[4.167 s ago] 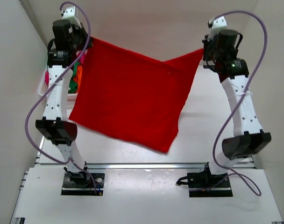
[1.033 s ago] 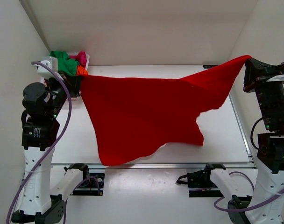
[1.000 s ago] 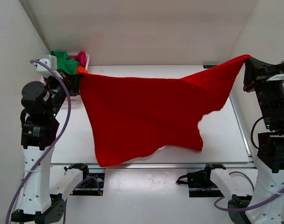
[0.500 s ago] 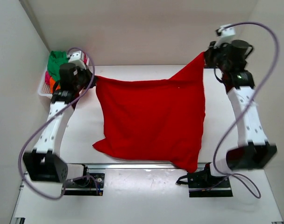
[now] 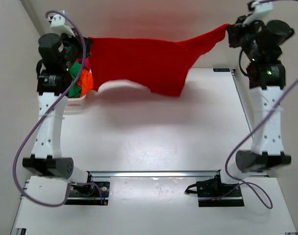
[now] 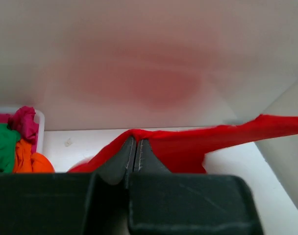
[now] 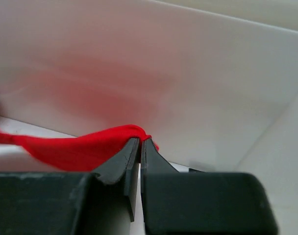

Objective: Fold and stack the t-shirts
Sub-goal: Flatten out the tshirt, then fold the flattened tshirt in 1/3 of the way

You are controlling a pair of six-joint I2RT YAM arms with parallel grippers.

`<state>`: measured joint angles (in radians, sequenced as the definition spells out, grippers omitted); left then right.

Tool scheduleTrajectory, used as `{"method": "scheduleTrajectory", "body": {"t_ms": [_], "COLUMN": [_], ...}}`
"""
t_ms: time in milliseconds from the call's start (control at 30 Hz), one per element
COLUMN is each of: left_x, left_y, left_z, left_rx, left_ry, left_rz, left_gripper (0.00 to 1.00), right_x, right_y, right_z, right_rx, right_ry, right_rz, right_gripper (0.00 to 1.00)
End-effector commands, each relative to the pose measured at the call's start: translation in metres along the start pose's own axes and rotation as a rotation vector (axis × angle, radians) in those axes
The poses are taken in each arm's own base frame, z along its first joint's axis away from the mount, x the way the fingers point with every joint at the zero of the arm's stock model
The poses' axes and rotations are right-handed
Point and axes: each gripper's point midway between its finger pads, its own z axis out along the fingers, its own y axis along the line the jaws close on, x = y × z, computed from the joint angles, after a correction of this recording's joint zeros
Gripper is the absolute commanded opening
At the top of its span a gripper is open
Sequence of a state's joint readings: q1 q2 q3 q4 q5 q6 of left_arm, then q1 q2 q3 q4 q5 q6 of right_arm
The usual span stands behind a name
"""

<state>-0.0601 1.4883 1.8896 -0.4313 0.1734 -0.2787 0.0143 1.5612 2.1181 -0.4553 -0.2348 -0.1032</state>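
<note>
A red t-shirt (image 5: pixel 144 61) hangs stretched in the air across the far side of the table, held at both ends. My left gripper (image 5: pixel 86 45) is shut on its left corner, and in the left wrist view the cloth (image 6: pixel 198 147) bunches over the closed fingertips of that gripper (image 6: pixel 136 142). My right gripper (image 5: pixel 229 30) is shut on the right corner, with red cloth (image 7: pixel 75 147) draped over its tips (image 7: pixel 140 142). Green, orange and pink t-shirts (image 5: pixel 81 78) lie heaped at the far left behind the left arm.
A white basket (image 5: pixel 73 104) at the far left holds the coloured shirts; it also shows in the left wrist view (image 6: pixel 39 128). White walls enclose the back and both sides. The white table (image 5: pixel 154 132) lies below the hanging shirt.
Both arms have lifted, raising the red shirt higher so it now hangs in a narrow band at the far side.
</note>
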Motion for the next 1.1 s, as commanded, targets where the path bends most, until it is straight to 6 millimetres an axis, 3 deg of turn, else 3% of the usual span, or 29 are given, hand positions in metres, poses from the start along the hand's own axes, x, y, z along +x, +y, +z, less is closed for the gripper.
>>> {"method": "scheduleTrajectory", "body": {"t_ms": [0,33,67,133,167,200,233,267,333,367,433,467,500,567,600,800,900,1033,1067], "left_x": [0.031,0.035,0.052,0.093,0.093,0.12,0.151,0.157,0.22,0.228,0.279,0.292,0.305,0.319,0.324,0.361,0.354,0.365,0.364], "left_y": [0.001,0.001,0.005,0.012,0.008,0.014,0.019,0.015,0.024,0.021,0.027,0.026,0.027,0.031,0.035,0.048,0.036,0.045,0.047], "left_z": [-0.025,-0.029,-0.038,-0.05,-0.062,-0.071,-0.075,-0.087,-0.106,-0.115,-0.139,-0.146,-0.157,-0.169,-0.177,-0.211,-0.215,-0.224,-0.224], "left_rx": [-0.004,-0.005,-0.012,-0.023,-0.018,-0.036,-0.047,-0.034,-0.06,-0.056,-0.09,-0.09,-0.102,-0.12,-0.143,-0.224,-0.231,-0.294,-0.319], "left_ry": [0.065,0.067,0.095,0.168,0.159,0.212,0.266,0.261,0.361,0.365,0.447,0.47,0.491,0.507,0.514,0.637,0.605,0.647,0.638], "left_rz": [-0.007,-0.011,-0.019,-0.034,-0.034,-0.044,-0.06,-0.054,-0.098,-0.1,-0.123,-0.129,-0.138,-0.156,-0.169,-0.183,-0.178,-0.256,-0.275], "left_gripper": [0.0,0.0,0.0,0.0,0.0,0.0,0.0,0.0,0.0,0.0,0.0,0.0,0.0,0.0,0.0,0.0,0.0,0.0,0.0], "right_x": [0.0,0.027,0.02,0.053,0.047,0.064,0.096,0.099,0.15,0.167,0.214,0.234,0.234,0.259,0.258,0.304,0.321,0.34,0.336], "right_y": [0.002,0.004,0.006,0.015,0.018,0.02,0.023,0.027,0.037,0.038,0.053,0.06,0.066,0.08,0.081,0.112,0.126,0.138,0.141], "right_z": [-0.028,-0.027,-0.042,-0.054,-0.068,-0.078,-0.081,-0.09,-0.11,-0.114,-0.139,-0.148,-0.156,-0.176,-0.182,-0.222,-0.241,-0.255,-0.254], "right_rx": [0.012,0.008,0.017,0.016,0.017,0.019,0.012,0.012,0.018,0.035,0.063,0.06,0.058,0.058,0.058,-0.055,-0.073,-0.11,-0.135], "right_ry": [-0.024,0.029,0.015,0.075,0.06,0.094,0.164,0.162,0.256,0.292,0.392,0.435,0.426,0.489,0.482,0.715,0.783,0.845,0.83], "right_rz": [0.004,0.008,0.004,0.011,0.009,0.03,0.064,0.082,0.136,0.148,0.215,0.235,0.257,0.31,0.317,0.338,0.348,0.377,0.373], "right_gripper": [0.0,0.0,0.0,0.0,0.0,0.0,0.01,0.0,0.0,0.0,0.0,0.0,0.0,0.0,0.0,0.0,0.01,0.0,0.0]}}
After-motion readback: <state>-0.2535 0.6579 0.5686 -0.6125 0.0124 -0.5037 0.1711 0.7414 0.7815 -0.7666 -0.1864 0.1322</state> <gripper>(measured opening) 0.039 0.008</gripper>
